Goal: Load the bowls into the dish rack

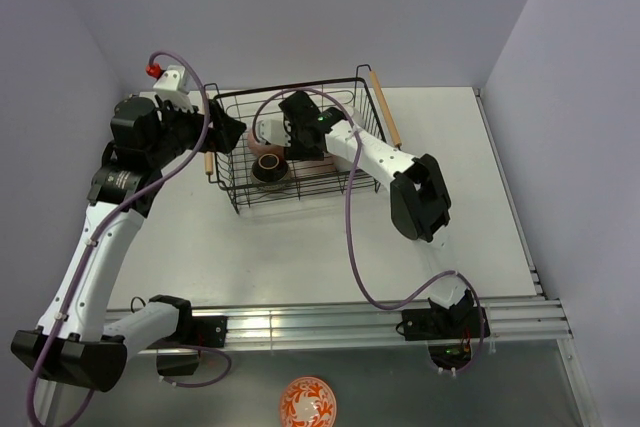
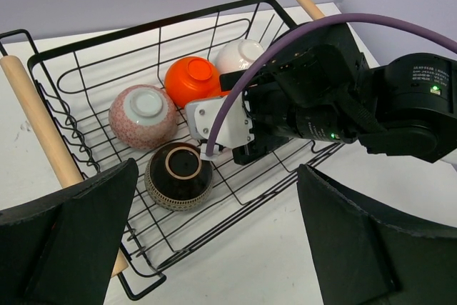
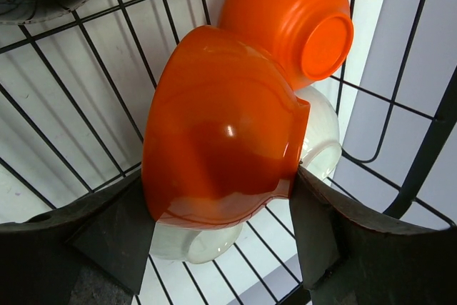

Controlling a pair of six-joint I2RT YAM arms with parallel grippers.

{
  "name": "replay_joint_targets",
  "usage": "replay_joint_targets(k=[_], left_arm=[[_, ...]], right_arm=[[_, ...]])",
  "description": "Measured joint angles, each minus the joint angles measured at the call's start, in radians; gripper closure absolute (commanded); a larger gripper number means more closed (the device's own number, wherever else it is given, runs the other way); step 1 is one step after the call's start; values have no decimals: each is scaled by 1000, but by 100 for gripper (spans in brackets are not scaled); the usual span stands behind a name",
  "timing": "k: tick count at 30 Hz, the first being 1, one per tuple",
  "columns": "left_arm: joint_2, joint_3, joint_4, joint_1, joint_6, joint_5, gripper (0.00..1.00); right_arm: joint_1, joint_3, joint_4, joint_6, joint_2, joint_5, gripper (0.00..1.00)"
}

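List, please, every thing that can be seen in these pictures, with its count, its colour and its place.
dish rack: one, black wire with light wooden handles, far middle of the table.
held orange bowl: one, glossy orange, between the right pincer's fingers, over the rack floor.
other orange bowl: one, glossy orange, upside down in the rack.
white bowl: at least one, plain white, in the rack; partly hidden, count unsure.
pink bowl: one, pale pinkish-white, upside down in the rack.
dark bowl: one, dark grey-patterned, in the rack.
patterned bowl: one, orange and white, nearer than the arm bases.
table: one, white.
left pincer: one, black, open, beside the rack.
right pincer: one, black, shut on the held orange bowl.
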Motion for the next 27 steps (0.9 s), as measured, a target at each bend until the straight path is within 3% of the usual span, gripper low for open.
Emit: replay_joint_targets(k=[27], left_arm=[[7, -15, -2, 53, 0, 60, 1]], right_arm=[[16, -52, 65, -9, 47, 28, 100]])
